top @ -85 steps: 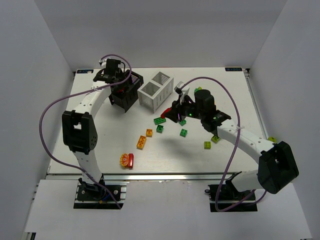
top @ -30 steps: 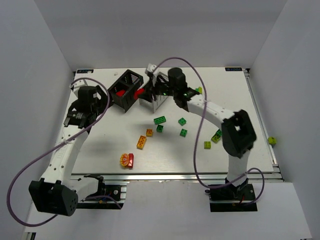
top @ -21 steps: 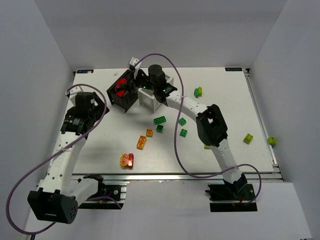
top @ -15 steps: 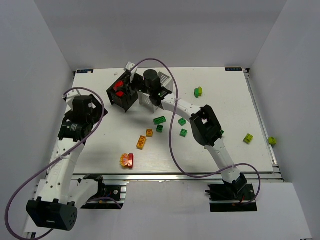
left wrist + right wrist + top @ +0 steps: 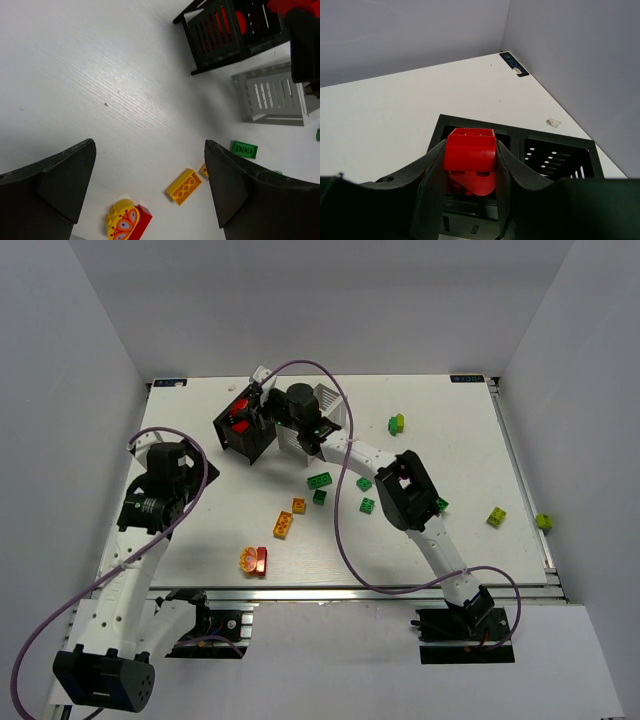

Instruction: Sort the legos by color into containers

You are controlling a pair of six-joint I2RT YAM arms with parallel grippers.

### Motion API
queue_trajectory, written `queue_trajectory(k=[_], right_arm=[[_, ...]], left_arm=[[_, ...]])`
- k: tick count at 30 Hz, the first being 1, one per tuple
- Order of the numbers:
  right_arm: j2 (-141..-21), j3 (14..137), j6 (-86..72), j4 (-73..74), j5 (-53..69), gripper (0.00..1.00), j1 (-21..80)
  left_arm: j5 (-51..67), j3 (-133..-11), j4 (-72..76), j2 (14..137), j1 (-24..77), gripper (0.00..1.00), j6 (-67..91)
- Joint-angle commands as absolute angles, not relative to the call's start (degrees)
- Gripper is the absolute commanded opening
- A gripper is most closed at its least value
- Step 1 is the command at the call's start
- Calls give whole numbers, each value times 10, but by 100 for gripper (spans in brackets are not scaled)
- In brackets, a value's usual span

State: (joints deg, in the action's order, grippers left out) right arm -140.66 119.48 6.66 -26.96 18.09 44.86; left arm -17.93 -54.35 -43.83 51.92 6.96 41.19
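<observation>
White table [image 5: 450, 420] | your right gripper [image 5: 470, 156] pinches red lego [image 5: 470, 146] over black container [image 5: 555, 143] | left gripper [image 5: 149, 145] spread wide

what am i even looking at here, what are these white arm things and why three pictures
These are two robot arms bolted at the near edge of a table. The wide picture looks down from above. The other two come from a camera on each wrist, so the dark prongs at the edges are that arm's own hand. Loose bricks in green, orange and yellow-green lie on the table, near a black rack and a white rack. The right hand pinches a red brick above the black rack, which already has red pieces inside. The left hand is open and holds nothing.
</observation>
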Motion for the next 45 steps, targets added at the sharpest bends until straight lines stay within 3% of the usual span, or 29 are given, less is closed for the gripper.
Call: queue_trajectory(k=[1,5,12,19,21,25,29,32,35,37,39,40,45], right_arm=[[-1408,1204,79,-314,168,35,450],[-1408,1201,81,-310,172,38,453],[-1412,1201,81,-311,164,66,453],[-1347,1147,87,-319,178,77,448],[-1308,1094,105,-310,248,82,437],[-1169,975,132,-291,397,84,415],[-1053,853,185,-216,491,78,403],[-969,763,202,-160,515,57,395],[-895,681,200,-121,520,48,387],[-841,641,203,-111,516,50,384],[-786,587,215,-86,494,68,381],[-765,571,215,-79,485,69,378],[-703,512,173,-95,458,72,358]], left_arm=[[-139,-523,-446,501,68,98,436],[-109,-490,-446,481,68,98,460],[-48,-426,-439,460,68,98,511],[-11,-382,-421,439,68,98,547],[-1,-374,-415,440,68,95,550],[54,-350,-395,452,68,87,555],[82,-338,-385,475,74,80,541],[72,-345,-396,510,106,78,534],[26,-372,-424,566,177,78,538],[-15,-394,-453,595,220,79,553],[-42,-405,-487,608,239,93,594],[-44,-404,-502,592,239,98,617],[-15,-337,-533,504,239,98,940]])
